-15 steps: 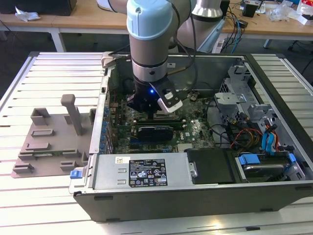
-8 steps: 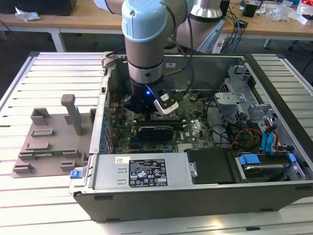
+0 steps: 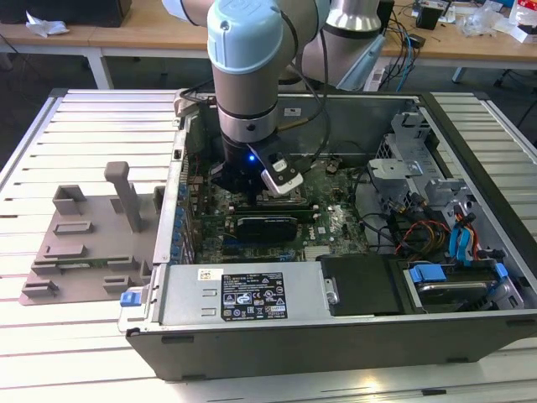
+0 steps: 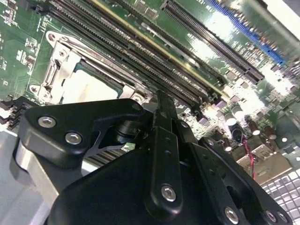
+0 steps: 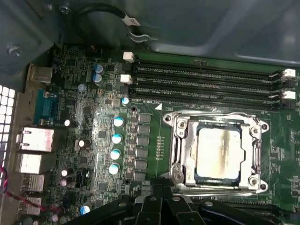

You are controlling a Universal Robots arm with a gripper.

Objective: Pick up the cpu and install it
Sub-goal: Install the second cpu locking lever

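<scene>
On the slatted counter the open case's motherboard shows the cpu seated in its socket – the tool, fingers together and empty, should lift straight off without nudging it.

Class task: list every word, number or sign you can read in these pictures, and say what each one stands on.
No text can be read:
On the grey metal power-supply box, the black printed label: too small to read.
Beside it, the small white sticker: unreadable.
On the green motherboard, the white lettering: blurred.
On the shiny silver square cpu: no legible marking.
</scene>
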